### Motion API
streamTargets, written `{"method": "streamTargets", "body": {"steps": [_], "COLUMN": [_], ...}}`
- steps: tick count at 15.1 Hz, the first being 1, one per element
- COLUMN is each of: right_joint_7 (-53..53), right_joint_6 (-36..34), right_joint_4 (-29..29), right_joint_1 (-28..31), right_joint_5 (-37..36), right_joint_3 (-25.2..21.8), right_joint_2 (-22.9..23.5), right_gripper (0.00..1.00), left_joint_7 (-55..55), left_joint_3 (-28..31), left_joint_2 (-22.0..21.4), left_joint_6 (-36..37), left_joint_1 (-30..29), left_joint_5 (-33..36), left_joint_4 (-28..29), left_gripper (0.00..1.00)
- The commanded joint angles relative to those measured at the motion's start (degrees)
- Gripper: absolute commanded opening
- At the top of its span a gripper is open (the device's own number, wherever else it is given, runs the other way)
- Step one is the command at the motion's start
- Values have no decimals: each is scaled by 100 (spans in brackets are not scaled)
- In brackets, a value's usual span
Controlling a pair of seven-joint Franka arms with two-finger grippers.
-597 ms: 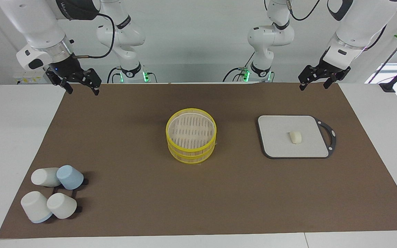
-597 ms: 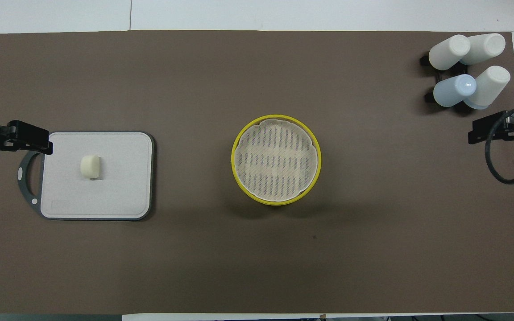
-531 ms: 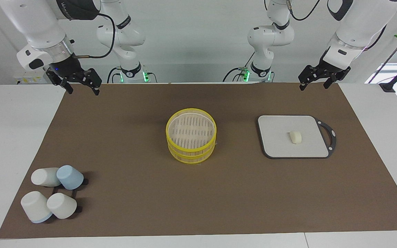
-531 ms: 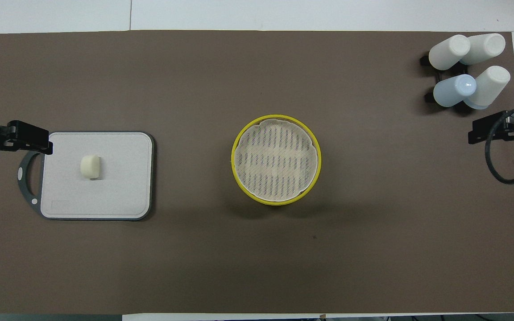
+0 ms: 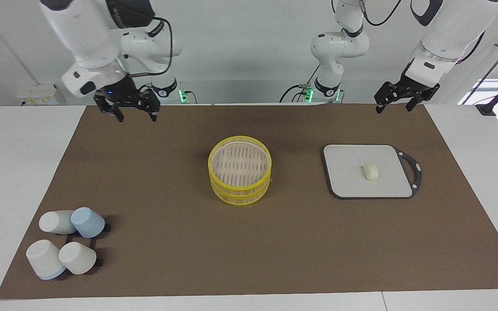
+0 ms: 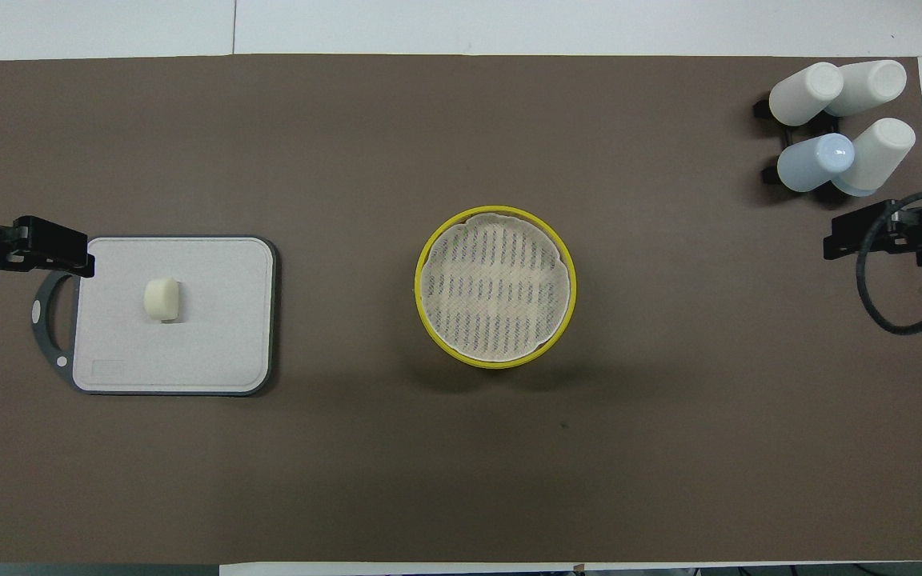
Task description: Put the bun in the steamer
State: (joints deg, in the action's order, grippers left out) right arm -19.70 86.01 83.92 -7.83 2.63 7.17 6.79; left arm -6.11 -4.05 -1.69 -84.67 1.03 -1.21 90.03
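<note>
Below the left gripper (image 5: 395,106), whose fingers hang spread over the brown surface (image 5: 301,242) at that arm's end, lies the grey cutting board (image 5: 348,172). The bun (image 5: 371,172) rests on it, untouched. Toward the middle of the surface stands the yellow-rimmed steamer (image 5: 239,144), its slatted floor bare. The right gripper (image 5: 136,113), also spread, hangs above the surface near its own end, with the cluster of cups (image 5: 65,246) off to one side of it. The bun looks soft, so the pickup probably wants a straight descent over its middle, fingers across the narrow sides, and a light squeeze. The left arm seems better placed for that, while the right is already moving inward.
</note>
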Motion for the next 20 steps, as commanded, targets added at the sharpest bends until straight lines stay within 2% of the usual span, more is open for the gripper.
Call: {"method": "streamTargets", "body": {"steps": [1, 2, 5, 6, 8, 10, 13, 16, 18, 19, 20], "right_joint_7": [-640, -789, -1632, -1721, -1888, -1977, -1986, -1977, -1968, -1968, -1959], "right_joint_6": [-497, -401, 310, 407, 714, 926, 1549, 2269, 2456, 2439, 2439], "right_joint_4": [-2060, -2238, -2301, -2310, -2248, -2152, -1495, -686, -403, -385, -367], "right_joint_1": [-744, -956, -1738, -2018, -2485, -2653, -2733, -2742, -2751, -2751, -2751], "right_joint_5": [-193, -193, -315, -438, -728, -755, -808, -808, -808, -808, -808], "right_joint_3": [-5, -23, -75, -110, -111, -102, -111, -93, -93, -93, -93], "right_joint_2": [1708, 1998, 2535, 2703, 2853, 2898, 2775, 2450, 2353, 2335, 2327], "right_gripper": [100, 100, 100, 100, 100, 100, 100, 100, 100, 94, 83], "left_joint_7": [-31, -22, 21, 213, 670, 830, 830, 856, 926, 1005, 1102], "left_joint_3": [18, 18, 27, 18, 27, 27, 18, 18, 18, 18, 18], "left_joint_2": [-200, -357, -788, -850, -755, -404, 27, 432, 512, 529, 547], "left_joint_6": [-259, -513, -1768, -2233, -2938, -3579, -4652, -5312, -5420, -5428, -5472], "left_joint_1": [-6, -15, -146, -269, -418, -525, -525, -534, -525, -534, -534], "left_joint_5": [-64, -64, -64, -64, -64, -64, -64, -64, -64, -64, -64], "left_joint_4": [347, 696, 2268, 2760, 3282, 3590, 4039, 4127, 4128, 4128, 4145], "left_gripper": [100, 100, 100, 100, 100, 100, 100, 100, 100, 100, 100]}}
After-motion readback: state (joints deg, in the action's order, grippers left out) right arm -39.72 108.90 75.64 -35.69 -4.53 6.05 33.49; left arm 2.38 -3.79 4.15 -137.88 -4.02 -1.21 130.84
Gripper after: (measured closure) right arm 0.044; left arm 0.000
